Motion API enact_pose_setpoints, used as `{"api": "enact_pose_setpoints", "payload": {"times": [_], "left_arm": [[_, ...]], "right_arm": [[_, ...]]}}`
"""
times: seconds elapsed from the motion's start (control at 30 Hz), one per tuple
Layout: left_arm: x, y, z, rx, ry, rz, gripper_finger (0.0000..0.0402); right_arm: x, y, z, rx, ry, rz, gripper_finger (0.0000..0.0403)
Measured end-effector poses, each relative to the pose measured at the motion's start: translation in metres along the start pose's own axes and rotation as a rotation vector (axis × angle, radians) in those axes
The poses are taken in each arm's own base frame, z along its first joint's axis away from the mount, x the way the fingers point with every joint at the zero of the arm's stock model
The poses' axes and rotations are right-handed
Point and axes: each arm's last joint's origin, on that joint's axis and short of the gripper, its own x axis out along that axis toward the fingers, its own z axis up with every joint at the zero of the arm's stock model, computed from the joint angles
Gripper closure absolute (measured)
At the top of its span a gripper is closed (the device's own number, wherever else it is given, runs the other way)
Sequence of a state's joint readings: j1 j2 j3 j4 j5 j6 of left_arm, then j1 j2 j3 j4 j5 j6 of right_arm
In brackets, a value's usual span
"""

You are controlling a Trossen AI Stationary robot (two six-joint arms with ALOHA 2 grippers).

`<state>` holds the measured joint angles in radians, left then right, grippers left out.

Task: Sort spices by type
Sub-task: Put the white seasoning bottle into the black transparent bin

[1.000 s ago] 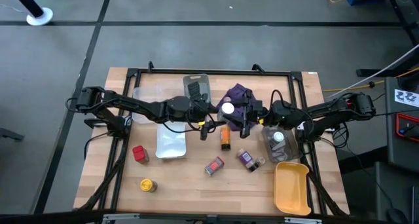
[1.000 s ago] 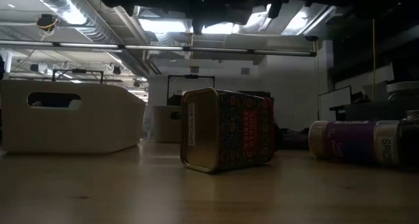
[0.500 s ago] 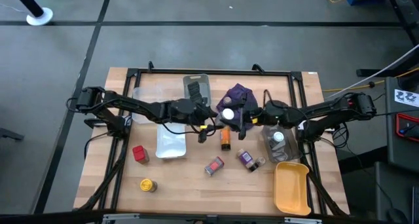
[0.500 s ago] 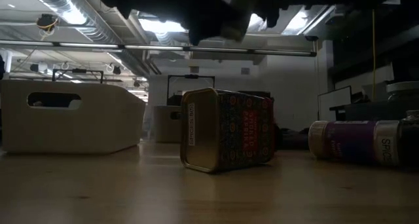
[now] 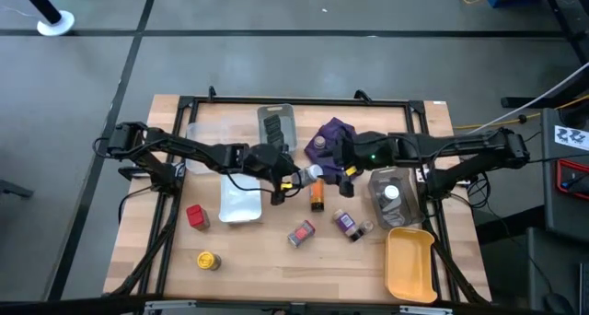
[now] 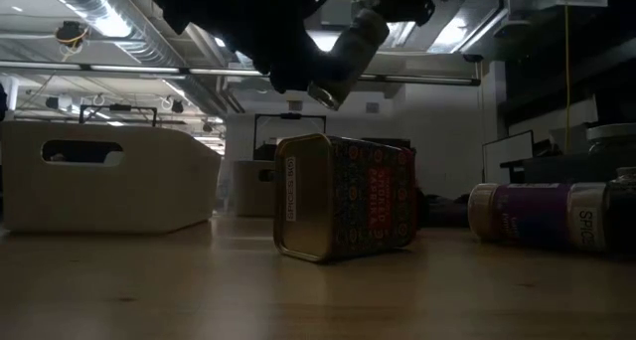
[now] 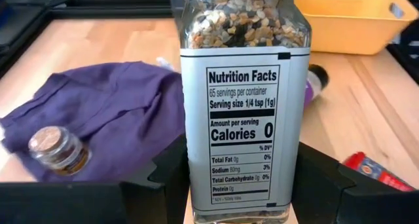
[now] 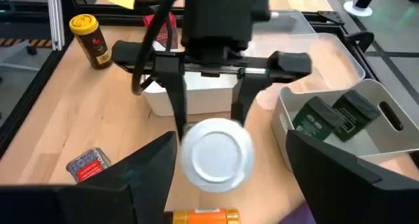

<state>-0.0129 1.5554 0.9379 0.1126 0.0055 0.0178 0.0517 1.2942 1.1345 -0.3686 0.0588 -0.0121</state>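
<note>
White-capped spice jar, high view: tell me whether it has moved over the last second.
Yes. The white-capped spice jar, in the left gripper, moved off the purple cloth toward the orange bottle.

A clear, white-capped jar (image 7: 243, 99) of mixed peppercorns, its nutrition label facing the left wrist camera, was held off the table at the centre, tilted with its cap (image 8: 216, 151) toward the right arm. An orange bottle (image 5: 317, 194) was laid flat just at its 6 o'clock, a patterned tin (image 5: 301, 234) and a purple-labelled jar (image 5: 348, 225) were lying on their sides farther toward 6, and a cork-topped jar (image 7: 60, 149) was seen at 12 o'clock. A red tin (image 5: 196, 216) and a yellow jar (image 5: 208, 260) were found toward 8 o'clock, dark grey tins (image 8: 334, 119) toward 11, and a capped jar (image 5: 391, 193) at 3 o'clock.
</note>
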Motion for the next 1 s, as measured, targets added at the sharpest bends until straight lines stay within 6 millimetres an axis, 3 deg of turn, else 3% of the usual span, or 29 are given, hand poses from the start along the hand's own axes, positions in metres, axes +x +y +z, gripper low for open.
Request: {"api": "enact_pose_setpoints", "payload": {"times": [0.13, 0.53, 1.0], "left_arm": [[0.000, -0.003, 0.000, 0.020, -0.004, -0.020, 0.0216], [0.000, -0.010, -0.004, 0.031, 0.034, -0.041, 0.0216], [-0.001, -0.009, -0.005, 0.026, 0.057, -0.030, 0.0216]], "right_arm": [[0.001, 0.002, -0.001, -0.019, 0.013, 0.049, 0.0117], [0.033, 0.006, -0.012, -0.019, 0.086, 0.143, 0.0117], [0.030, 0.008, -0.014, -0.016, 0.111, 0.194, 0.0117]]}}
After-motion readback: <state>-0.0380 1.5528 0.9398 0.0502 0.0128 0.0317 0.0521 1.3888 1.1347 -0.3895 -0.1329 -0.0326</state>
